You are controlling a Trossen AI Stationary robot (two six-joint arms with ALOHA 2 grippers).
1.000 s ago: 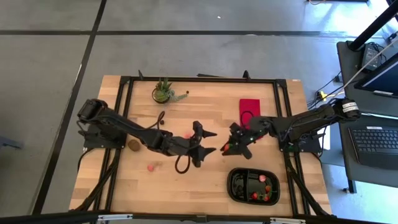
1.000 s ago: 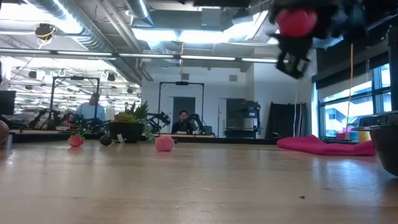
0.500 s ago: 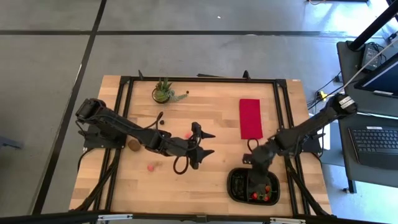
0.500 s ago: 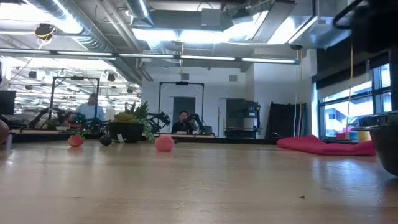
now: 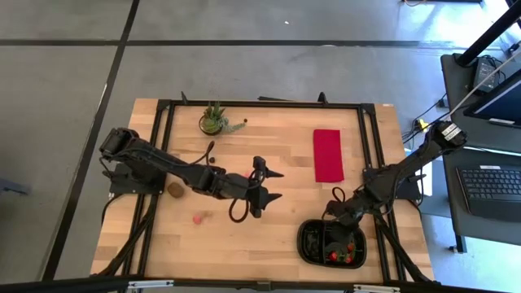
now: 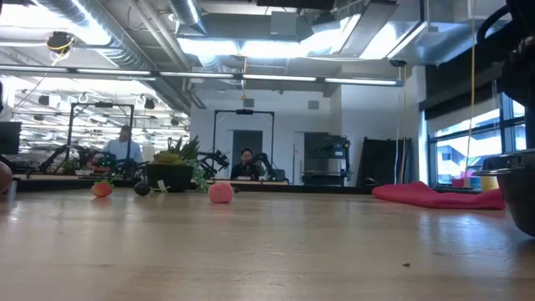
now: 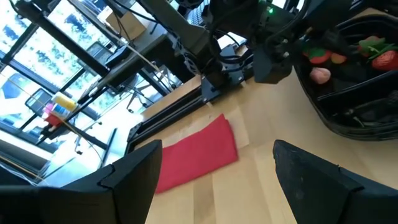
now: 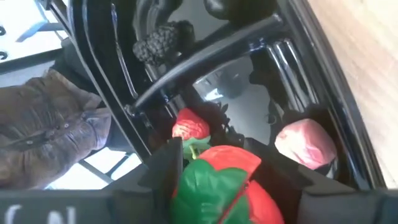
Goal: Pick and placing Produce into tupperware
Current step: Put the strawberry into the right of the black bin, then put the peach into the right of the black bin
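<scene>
On the big wooden table, the two dark robot arms are the biggest things. The right arm has made a big move. A moment ago it was up by the flat red cloth, in the middle of the table. Now it has swung down to the near edge, and the right gripper hangs over the black oval plastic tray with two parts.

The left arm has hardly moved. The left gripper waits over the middle of the table with its fingers wide apart and nothing in them.

Seen from the right wrist, the right gripper's fingers hold a red strawberry with a green top. The fingers are close on both sides of it. The berry is right above the tray, so I think the next job is to let go and drop it in.

Some fruit is already in the tray: a small red strawberry, a pale pink piece and a dark bumpy berry.

More fruit is left on the table near the left arm: a brown oval kiwi, a little pink piece and a red piece. So the job is not done yet.
</scene>
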